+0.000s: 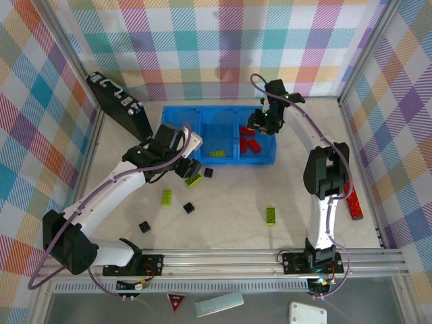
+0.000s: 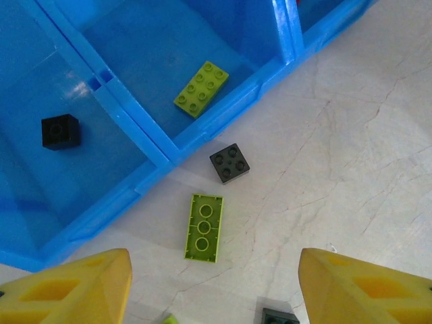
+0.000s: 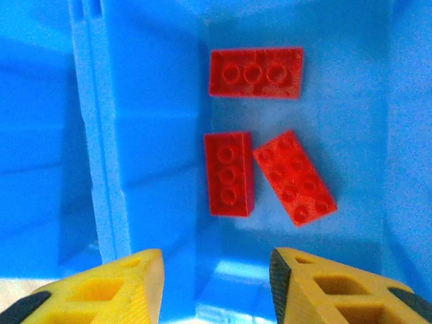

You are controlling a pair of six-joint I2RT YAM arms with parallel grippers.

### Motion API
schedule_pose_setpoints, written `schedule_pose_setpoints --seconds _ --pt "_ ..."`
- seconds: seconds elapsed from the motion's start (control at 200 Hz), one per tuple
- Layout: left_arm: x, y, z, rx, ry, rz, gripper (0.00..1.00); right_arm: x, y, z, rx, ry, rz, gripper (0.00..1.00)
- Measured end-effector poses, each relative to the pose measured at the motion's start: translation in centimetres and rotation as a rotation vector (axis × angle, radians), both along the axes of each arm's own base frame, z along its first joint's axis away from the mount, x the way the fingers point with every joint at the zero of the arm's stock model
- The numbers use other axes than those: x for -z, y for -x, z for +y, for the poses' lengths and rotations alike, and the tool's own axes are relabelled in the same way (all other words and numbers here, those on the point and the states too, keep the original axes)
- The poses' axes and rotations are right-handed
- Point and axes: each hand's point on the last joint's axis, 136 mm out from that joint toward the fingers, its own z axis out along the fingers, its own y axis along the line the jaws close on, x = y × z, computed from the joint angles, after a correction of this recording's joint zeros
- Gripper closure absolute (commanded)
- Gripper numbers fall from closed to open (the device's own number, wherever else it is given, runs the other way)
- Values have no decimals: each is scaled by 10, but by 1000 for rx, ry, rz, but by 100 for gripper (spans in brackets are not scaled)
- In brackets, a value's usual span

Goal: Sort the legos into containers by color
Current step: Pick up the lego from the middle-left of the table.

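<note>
While the left gripper (image 2: 216, 270) hangs over the table (image 2: 351, 135) just off the near wall of the blue tray (image 2: 169, 152), its yellow fingers (image 2: 74, 290) stand wide apart with nothing between them. Right below it a lime-green brick (image 2: 204, 227) lies on the table, apart from the tray wall. A black brick (image 2: 229, 163) sits nearer, almost against that wall. Inside the tray, the left compartment (image 2: 40, 81) holds one black cube (image 2: 59, 131) and the middle compartment (image 2: 148, 47) one green studded brick (image 2: 201, 89). Over the tray's right compartment (image 3: 351, 135) the right gripper (image 3: 216, 260) is partly open and empty. Three red bricks (image 3: 228, 173) lie on that compartment's floor, two of them close side by side. Farther from the tray, toward the arm bases, lie two loose green bricks (image 1: 166, 196) and two loose black bricks (image 1: 189, 208). A black flat case (image 1: 118, 104) lies beside the tray's left end.
</note>
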Motion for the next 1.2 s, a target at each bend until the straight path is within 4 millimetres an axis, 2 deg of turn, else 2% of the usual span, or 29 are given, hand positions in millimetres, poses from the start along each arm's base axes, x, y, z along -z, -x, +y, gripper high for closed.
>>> schedule_pose_setpoints --seconds 0.2,0.365,0.625,0.985,1.2 --pt "6 3 6 -85 16 63 31 -6 25 -5 -4 -9 -6 53" --pt "21 5 9 -188 32 149 41 -11 41 -9 -5 -13 -10 53" --pt "40 16 22 -356 39 265 38 -8 61 -15 -5 -10 0 53" --pt "92 58 46 -570 2 446 37 16 77 -19 -7 1 55 54" --pt "107 76 42 -706 24 509 33 14 75 -17 -11 -10 45 54"
